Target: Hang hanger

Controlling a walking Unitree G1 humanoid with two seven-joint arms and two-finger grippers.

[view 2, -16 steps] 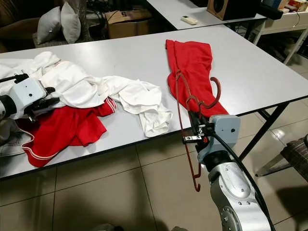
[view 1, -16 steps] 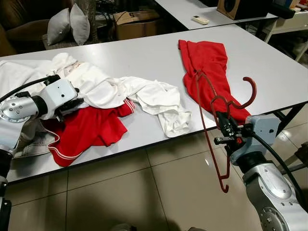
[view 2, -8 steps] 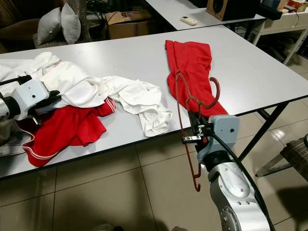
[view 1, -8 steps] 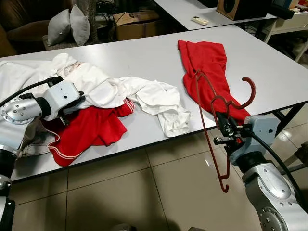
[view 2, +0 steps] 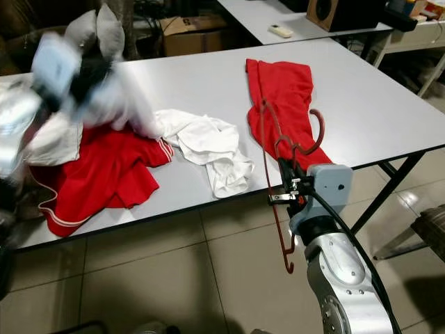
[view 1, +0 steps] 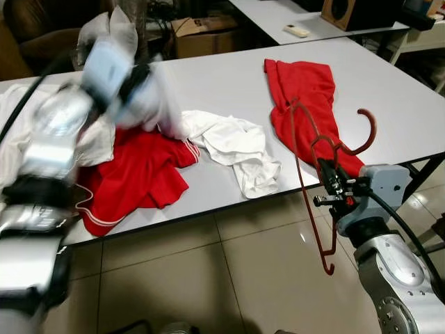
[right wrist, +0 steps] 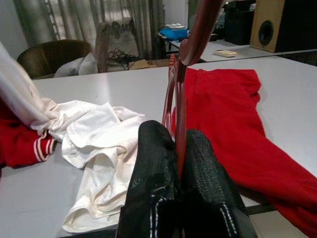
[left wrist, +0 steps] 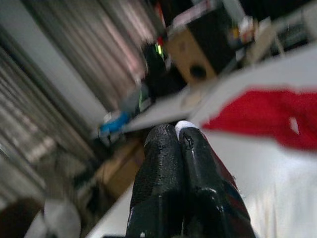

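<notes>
I keep the right claw (view 1: 332, 186) closed on the red hanger (view 1: 316, 182), held off the counter (view 1: 229, 76) edge so it hangs free, while my blurred left claw (left wrist: 179, 144), pinched on white cloth (view 1: 156, 104), lifts it from the pile.

My left arm (view 1: 66, 132) is blurring into a grey smear over the table's (view 1: 208, 76) left end, hiding part of the white cloth (view 1: 149, 104) there. My right jaws are covering the hanger's (right wrist: 181, 94) lower bar, and its hook is running off the picture's top.
</notes>
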